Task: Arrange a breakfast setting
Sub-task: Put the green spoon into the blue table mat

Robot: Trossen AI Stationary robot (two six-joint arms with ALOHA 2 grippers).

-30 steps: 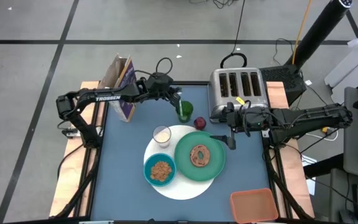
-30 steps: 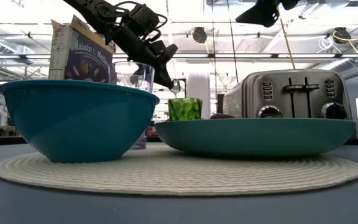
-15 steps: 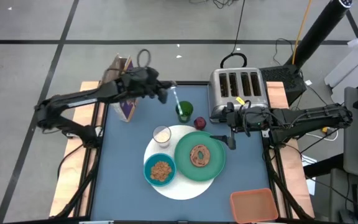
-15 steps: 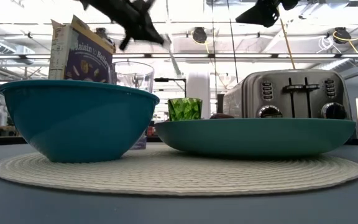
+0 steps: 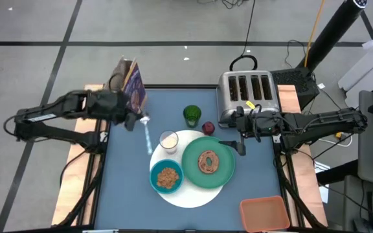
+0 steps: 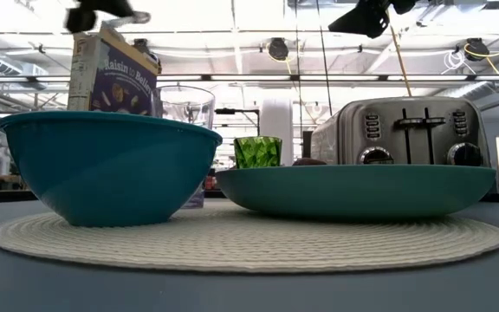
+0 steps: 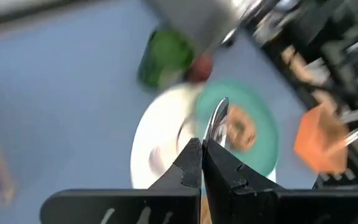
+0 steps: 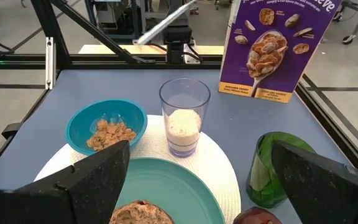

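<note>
On woven round mat (image 5: 193, 194), smooth teal bowl (image 5: 167, 178) holds flakes

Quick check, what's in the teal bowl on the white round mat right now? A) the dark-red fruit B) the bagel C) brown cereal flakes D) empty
C: the teal bowl on the big white round mat holds brown cereal flakes, while the bagel lies on the green plate and the dark-red fruit sits off the mat by the silver four-slot toaster.
</note>
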